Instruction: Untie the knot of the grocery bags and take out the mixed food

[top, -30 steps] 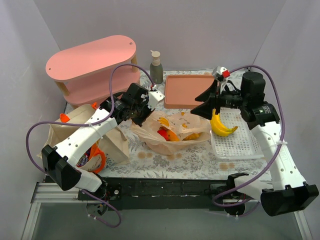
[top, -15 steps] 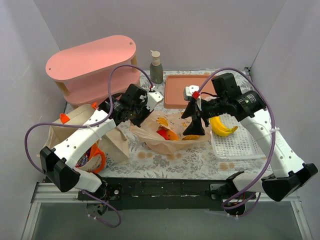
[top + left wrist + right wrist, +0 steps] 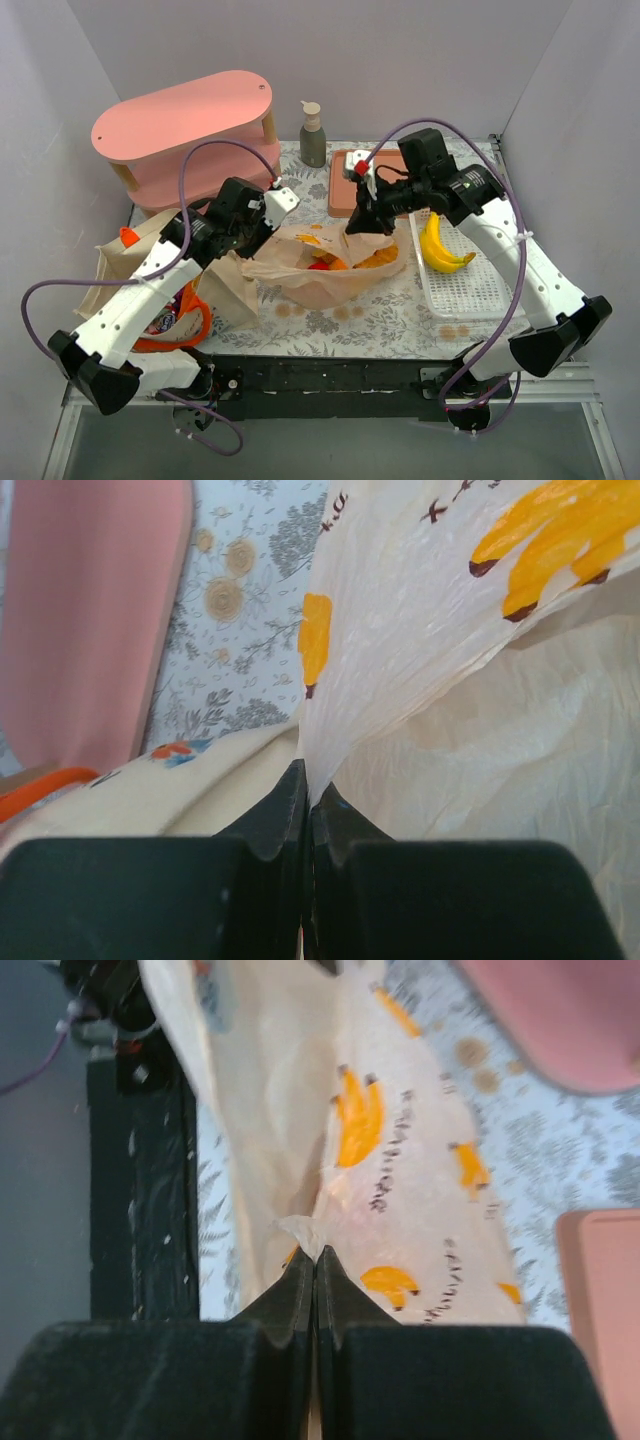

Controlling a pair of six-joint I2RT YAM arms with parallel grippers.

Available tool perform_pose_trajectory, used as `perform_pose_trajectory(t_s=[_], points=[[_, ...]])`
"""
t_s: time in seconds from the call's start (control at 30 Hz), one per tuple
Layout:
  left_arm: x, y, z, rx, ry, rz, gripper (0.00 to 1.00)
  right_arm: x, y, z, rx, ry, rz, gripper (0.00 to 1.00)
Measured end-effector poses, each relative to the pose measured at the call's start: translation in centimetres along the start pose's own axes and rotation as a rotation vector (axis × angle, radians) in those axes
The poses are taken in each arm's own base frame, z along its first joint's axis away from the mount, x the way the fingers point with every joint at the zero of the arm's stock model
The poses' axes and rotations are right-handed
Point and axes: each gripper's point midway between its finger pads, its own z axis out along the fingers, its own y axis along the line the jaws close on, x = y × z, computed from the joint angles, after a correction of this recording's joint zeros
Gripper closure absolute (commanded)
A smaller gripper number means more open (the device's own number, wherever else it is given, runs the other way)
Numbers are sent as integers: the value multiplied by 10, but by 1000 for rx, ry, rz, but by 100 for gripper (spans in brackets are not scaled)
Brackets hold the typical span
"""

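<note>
The tan plastic grocery bag [image 3: 310,285] lies stretched out in the middle of the table, with a red apple [image 3: 319,265] and orange food pieces [image 3: 380,259] showing in its mouth. My left gripper [image 3: 252,250] is shut on the bag's left edge; in the left wrist view the jaws [image 3: 308,785] pinch the thin film [image 3: 420,630]. My right gripper [image 3: 358,228] is shut on the bag's right rim, and the right wrist view has a small fold of plastic bag [image 3: 400,1180] caught at the tips [image 3: 317,1252]. The canvas tote [image 3: 140,265] with orange handles stands at the left. Yellow bananas [image 3: 440,251] lie in the basket.
A pink oval shelf [image 3: 185,125] stands at the back left, with a grey pump bottle [image 3: 313,135] beside it. A pink tray [image 3: 345,190] lies behind the bag. The white mesh basket [image 3: 480,290] sits at the right. Grey walls close in on three sides.
My right gripper has swung left over the plastic bag and shut on its rim. The left arm has drawn the bag's other edge leftward, stretching the bag.
</note>
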Motion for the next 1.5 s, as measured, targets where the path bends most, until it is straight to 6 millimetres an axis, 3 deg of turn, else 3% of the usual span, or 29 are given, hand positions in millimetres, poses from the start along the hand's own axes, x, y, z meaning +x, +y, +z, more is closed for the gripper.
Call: perform_pose_trajectory(t_s=[0.23,0.3,0.4,0.43,0.47,0.53,0.57,0.73,0.87,0.93,1.07,1.2,1.23,1.27,1.33,1.4,1.43,1.5], points=[[0,20,-42,-84,-79,9,100,-84,-33,-20,172,-206,-36,99],[-6,22,-52,-85,-108,15,100,-97,-44,-28,245,-238,-38,99],[-14,18,-60,-55,-143,29,100,-100,-66,-37,386,-238,-3,99],[-15,15,-61,-33,-148,34,100,-97,-76,-40,443,-229,19,90],[-13,10,-61,-10,-146,37,100,-94,-85,-43,498,-218,37,69],[-11,0,-59,46,-138,41,100,-86,-99,-46,574,-196,66,54],[-10,-5,-58,71,-135,42,100,-83,-103,-46,590,-190,81,37],[-11,-20,-53,156,-135,39,100,-78,-112,-47,625,-165,80,30],[-13,-27,-48,198,-128,28,100,-101,-102,-59,603,-204,5,21],[-10,-30,-44,213,-120,23,100,-116,-90,-65,567,-244,-58,25],[-3,-36,-39,232,-96,3,100,-141,-43,-75,486,-299,-224,31],[-6,-36,-38,231,-105,-36,100,-156,-6,-75,406,-328,-349,57],[-7,-37,-38,230,-108,-47,100,-158,0,-74,383,-332,-365,70],[-8,-37,-38,231,-109,-57,100,-159,4,-71,363,-333,-378,75],[-9,-39,-38,239,-112,-71,100,-158,16,-60,300,-329,-397,89],[-6,-41,-36,253,-107,-81,100,-152,38,-39,197,-324,-422,92],[-3,-43,-35,263,-101,-85,100,-144,51,-27,139,-316,-429,97],[2,-44,-33,279,-83,-102,100,-115,77,0,34,-284,-425,99]])
